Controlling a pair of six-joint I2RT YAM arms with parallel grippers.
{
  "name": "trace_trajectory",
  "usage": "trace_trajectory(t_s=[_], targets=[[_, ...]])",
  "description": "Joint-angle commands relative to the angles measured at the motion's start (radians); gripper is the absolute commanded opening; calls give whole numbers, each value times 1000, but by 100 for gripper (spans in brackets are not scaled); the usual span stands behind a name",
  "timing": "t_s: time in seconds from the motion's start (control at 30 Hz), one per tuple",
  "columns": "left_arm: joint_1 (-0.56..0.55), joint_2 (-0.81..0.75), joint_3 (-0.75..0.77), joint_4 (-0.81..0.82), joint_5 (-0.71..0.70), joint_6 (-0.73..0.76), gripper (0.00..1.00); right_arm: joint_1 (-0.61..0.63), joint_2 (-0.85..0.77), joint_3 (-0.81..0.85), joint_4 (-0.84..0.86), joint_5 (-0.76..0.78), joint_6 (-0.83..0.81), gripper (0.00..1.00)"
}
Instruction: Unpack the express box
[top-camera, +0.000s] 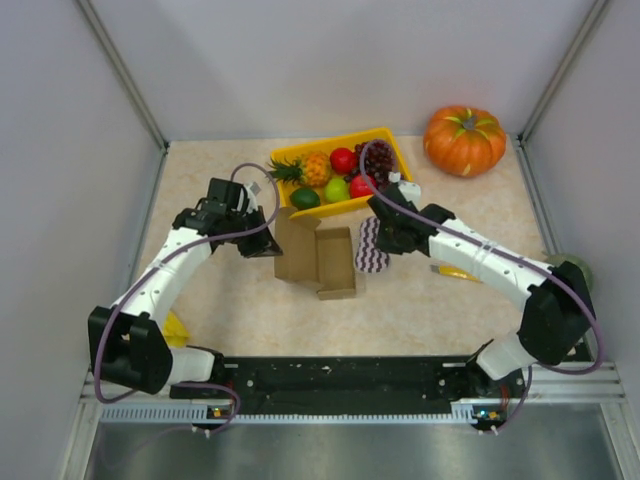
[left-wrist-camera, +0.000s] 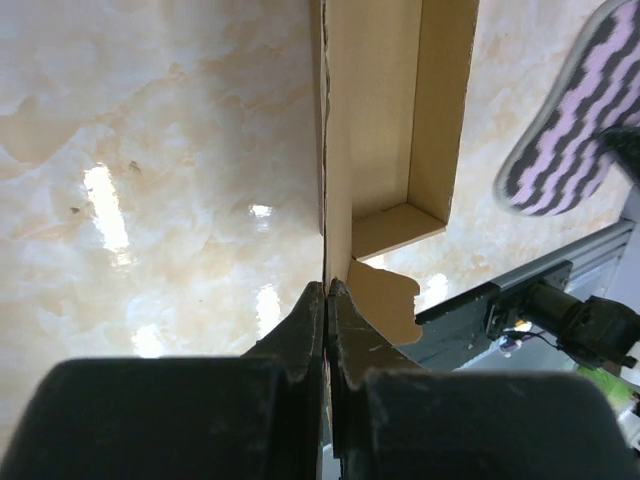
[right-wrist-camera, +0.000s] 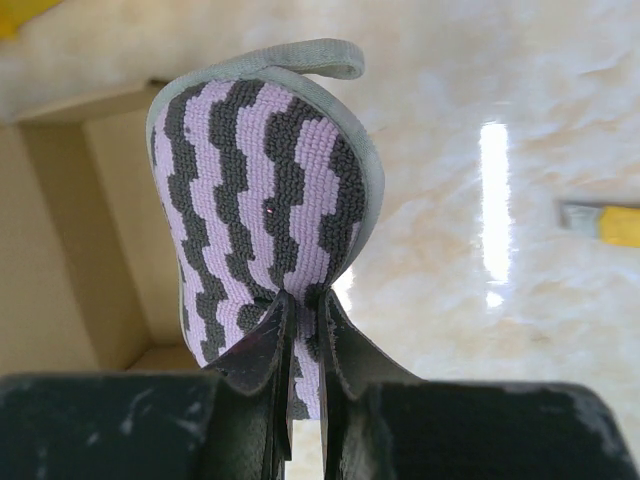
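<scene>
Pale marbled tabletop (top-camera: 240, 300) fills a grey-walled bay in the top view. At the back stand a yellow tray (top-camera: 385, 135) of fruit (top-camera: 343, 160) and, to its right, an orange pumpkin (top-camera: 464, 140). The express box (top-camera: 335, 262) lies at the table's centre, just in front of the tray, opened, with one flap standing up on its left side. The left gripper (top-camera: 264, 243) meets that flap from the left. The right gripper (top-camera: 384, 243) hangs just right of the box with a striped pad (top-camera: 370, 250) in it. A small yellow object (top-camera: 456, 271) lies on the table beside the right arm.

Seen from the left wrist, the left gripper (left-wrist-camera: 327, 296) has its jaws pinched together on the thin edge of a cardboard flap, which runs straight up from the fingertips. The express box (left-wrist-camera: 385, 120) shows its open, bare inside just right of that edge. The striped pad (left-wrist-camera: 565, 150) shows at the far right, apart from the box.

From the right wrist, the right gripper (right-wrist-camera: 300, 305) is clamped on the lower end of the striped pad (right-wrist-camera: 260, 190), a purple-and-dark wavy knit with a grey rim that curls over at the top. The express box (right-wrist-camera: 70, 230) sits behind it to the left, its inner walls visible. The yellow object (right-wrist-camera: 612, 222) lies at the right edge on the tabletop (right-wrist-camera: 470, 90).
</scene>
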Motion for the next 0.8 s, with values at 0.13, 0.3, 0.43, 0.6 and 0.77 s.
trace_trajectory(t_s=[0.13,0.3,0.43,0.6,0.77], targets=[[-3,22,99,-76,-61,98,10,-170,0,-68,51,21,-105,0],[-1,55,102,-85,-19,96,15,-227,116,-131,131,-30,-131,0],[-1,27,101,-70,-16,98,41,-231,162,-151,165,-19,-136,0],[-1,-20,107,-30,7,99,64,-230,130,-182,152,-11,-105,40],[-3,-36,145,-22,33,82,76,-231,40,-194,113,7,-72,61]])
